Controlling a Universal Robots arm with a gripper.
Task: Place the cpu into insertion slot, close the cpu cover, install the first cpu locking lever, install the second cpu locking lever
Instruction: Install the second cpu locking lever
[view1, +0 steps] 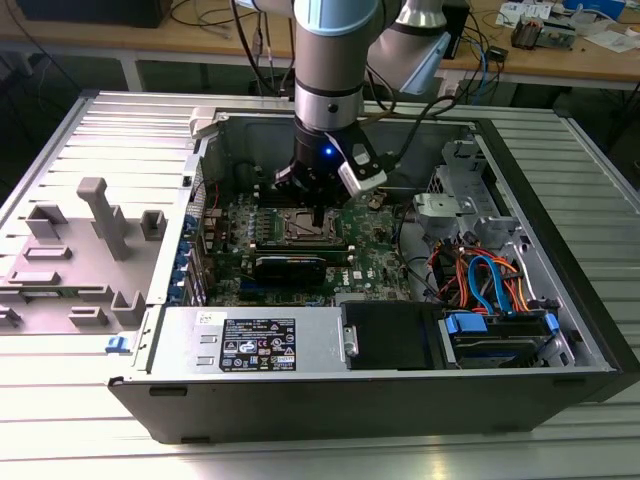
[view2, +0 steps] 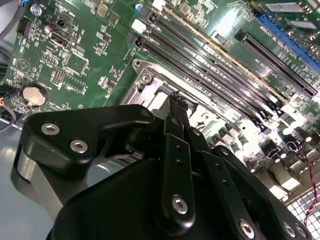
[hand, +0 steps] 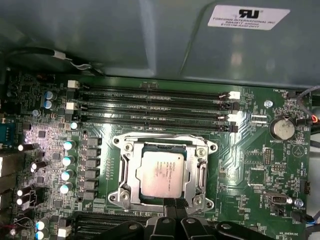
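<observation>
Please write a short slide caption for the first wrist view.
Gripper hovering at the edge of the insertion slot, with the cpu seated inside.

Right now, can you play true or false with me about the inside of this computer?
1. The small square silver-grey chip lies in the silvery-rimmed square socket. True.
2. The black tool hangs over the blue cables. False: it is at the socket's edge, by the chip.
3. A round silver coin battery sits on the green circuit board. True.
4. The long black memory slots are full of sticks. False: they look empty.
</observation>
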